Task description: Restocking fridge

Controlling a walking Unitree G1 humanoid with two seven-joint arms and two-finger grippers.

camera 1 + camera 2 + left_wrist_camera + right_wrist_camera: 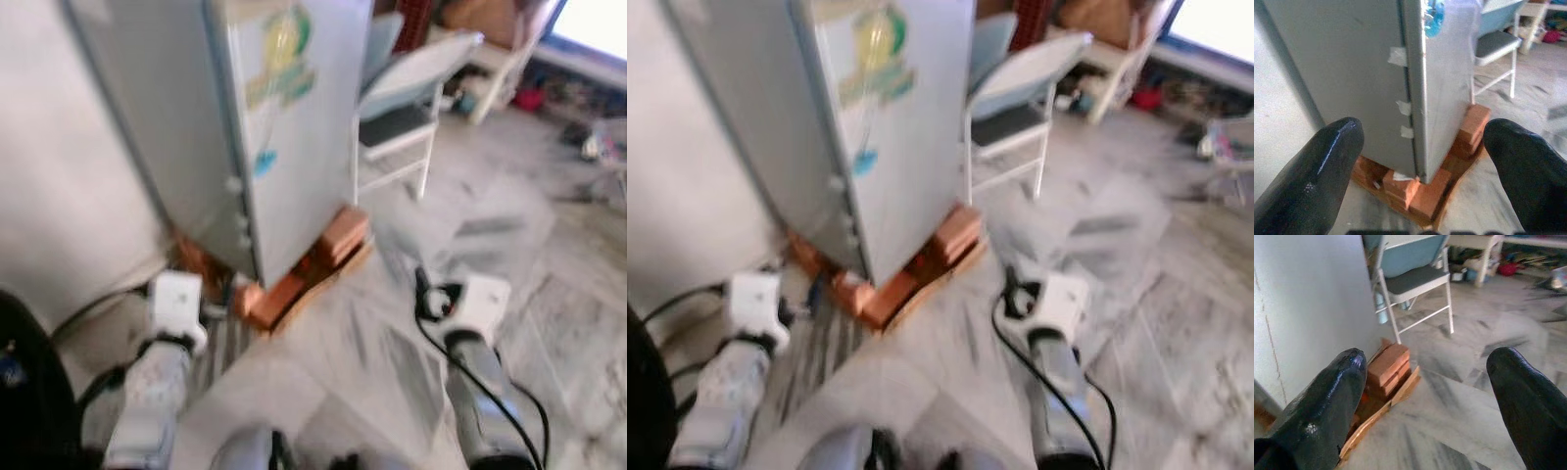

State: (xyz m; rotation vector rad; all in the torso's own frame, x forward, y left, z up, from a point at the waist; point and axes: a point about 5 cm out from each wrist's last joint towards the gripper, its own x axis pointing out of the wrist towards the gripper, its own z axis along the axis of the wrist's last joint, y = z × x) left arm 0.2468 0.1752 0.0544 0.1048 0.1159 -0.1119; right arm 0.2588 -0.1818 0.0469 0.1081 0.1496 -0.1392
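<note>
With both the left gripper (1422, 147) and the right gripper (1425, 382) held empty, jaws apart, the tall grey fridge (265, 127), propped shut on red bricks (313, 269) ahead, could be nudged off them if approached carelessly.

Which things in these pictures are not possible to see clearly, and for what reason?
- Fridge top: cut off by the upper edge in both eye views.
- Fridge contents: hidden by the shut door.
- Stickers on the door: too blurred to read.
- Clutter beyond the chair: blurred and small.
- Bricks behind the fridge: hidden by its body in the left wrist view.
</note>
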